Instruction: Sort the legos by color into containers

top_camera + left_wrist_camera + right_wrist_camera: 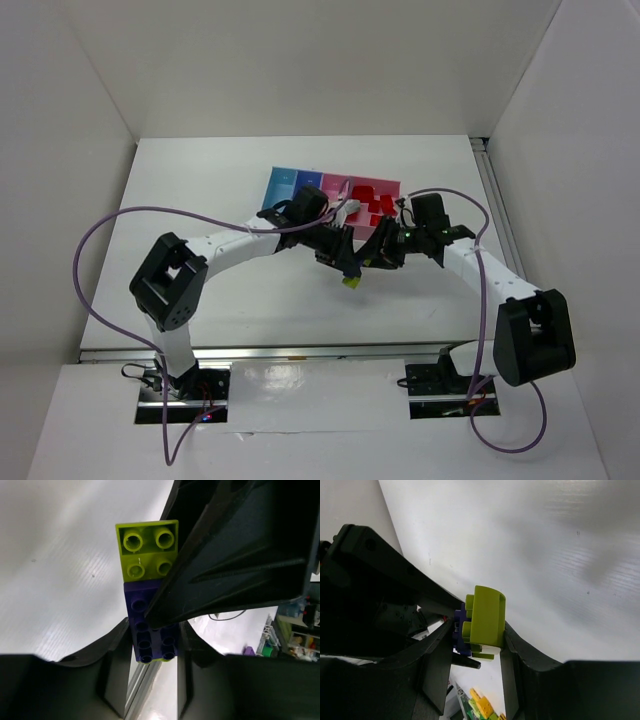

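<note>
Two joined bricks, gripped by both grippers.
The left gripper pinches the studded purple brick; the four-stud yellow-green brick juts past its tips, its end sticking out of the right gripper.

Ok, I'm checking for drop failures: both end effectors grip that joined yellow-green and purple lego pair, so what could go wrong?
1. The left end effector pinches the purple brick by its sides only; pulling could slip it free.
2. The right end effector holds the yellow-green brick near its tips; it may twist out.
3. The pair hangs over the table, short of the containers, so a dropped brick lands unsorted.
</note>
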Controlling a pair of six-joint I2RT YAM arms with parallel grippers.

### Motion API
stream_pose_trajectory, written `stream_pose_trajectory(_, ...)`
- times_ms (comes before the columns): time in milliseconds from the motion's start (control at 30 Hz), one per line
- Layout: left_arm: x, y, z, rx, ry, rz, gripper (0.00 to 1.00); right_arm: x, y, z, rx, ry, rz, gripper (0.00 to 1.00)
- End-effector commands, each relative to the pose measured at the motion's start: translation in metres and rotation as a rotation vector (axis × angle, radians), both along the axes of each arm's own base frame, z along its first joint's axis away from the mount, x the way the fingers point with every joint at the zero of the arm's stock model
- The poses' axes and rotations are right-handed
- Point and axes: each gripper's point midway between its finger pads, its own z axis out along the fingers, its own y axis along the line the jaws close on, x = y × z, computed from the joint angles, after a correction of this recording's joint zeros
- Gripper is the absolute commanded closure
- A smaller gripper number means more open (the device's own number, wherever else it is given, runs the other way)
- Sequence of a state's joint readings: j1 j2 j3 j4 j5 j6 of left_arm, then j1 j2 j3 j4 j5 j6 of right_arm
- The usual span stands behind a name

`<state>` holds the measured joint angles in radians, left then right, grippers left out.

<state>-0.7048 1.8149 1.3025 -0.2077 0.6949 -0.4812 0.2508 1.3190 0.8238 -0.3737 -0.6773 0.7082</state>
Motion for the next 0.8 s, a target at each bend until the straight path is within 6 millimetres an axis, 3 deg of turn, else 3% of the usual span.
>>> stream_pose_trajectory(0, -0.005, -0.003, 0.005, -0.059, 0.004, -0.04, 0.75, -0.002, 0.006, 0.011, 0.033, -0.002, 0.032, 0.85)
stream_pose_trajectory(100, -0.006, 0.0, 0.012, -0.082, 0.02, -0.048, 0.81, -0.001, 0.006, 0.013, 0.032, 0.005, 0.008, 0.85)
stream_pose_trajectory(167, -0.008, 0.007, 0.004, -0.056, 0.029, -0.053, 0.93, 0.0, 0.007, 0.019, 0.051, -0.009, -0.008, 0.85)
stream_pose_trajectory(233, -0.006, 0.012, 0.001, -0.046, 0.026, -0.053, 1.0, 0.0, 0.006, 0.018, 0.047, -0.018, -0.014, 0.78)
stream_pose_trajectory(300, -0.008, 0.013, -0.002, -0.04, 0.034, -0.053, 1.0, 0.0, 0.006, 0.018, 0.047, -0.019, -0.014, 0.75)
stream_pose_trajectory(367, -0.007, 0.016, -0.002, -0.041, 0.037, -0.054, 1.0, 0.001, 0.006, 0.015, 0.045, -0.01, -0.015, 0.55)
stream_pose_trajectory(467, -0.011, 0.018, 0.002, -0.048, 0.028, -0.072, 1.0, 0.003, 0.005, 0.016, 0.037, -0.012, -0.022, 0.41)
stream_pose_trajectory(567, -0.015, 0.022, -0.002, -0.042, 0.03, -0.076, 1.0, 0.007, 0.003, 0.018, 0.046, -0.001, -0.038, 0.34)
stream_pose_trajectory(767, -0.016, 0.025, -0.004, -0.026, 0.022, -0.069, 1.0, 0.011, 0.003, 0.014, 0.066, 0.026, -0.045, 0.36)
